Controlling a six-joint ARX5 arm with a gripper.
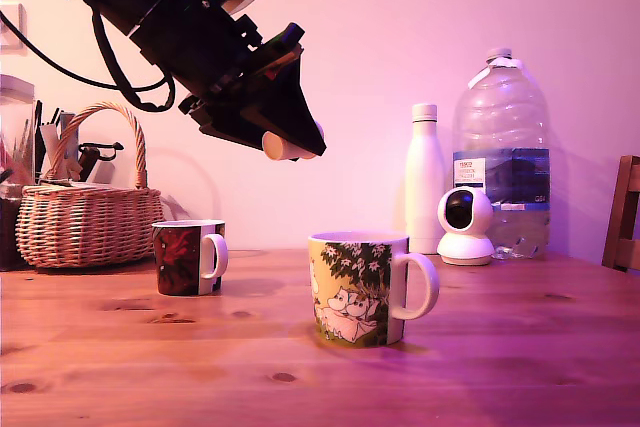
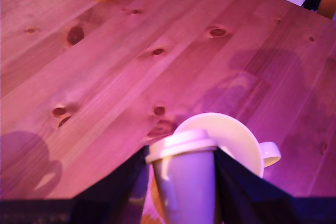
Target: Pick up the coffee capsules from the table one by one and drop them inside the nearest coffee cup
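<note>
The coffee capsule [image 1: 284,146] is up in the air, above the coffee cup [image 1: 360,289] and a bit toward the exterior view's left of it. The end effector [image 1: 292,143] is closed tight on the capsule, one black finger on each side. The coffee cup stands on the bench [image 1: 500,347]. A small dark red mug [image 1: 187,257] stands apart from the coffee cup, on the exterior view's left.
</note>
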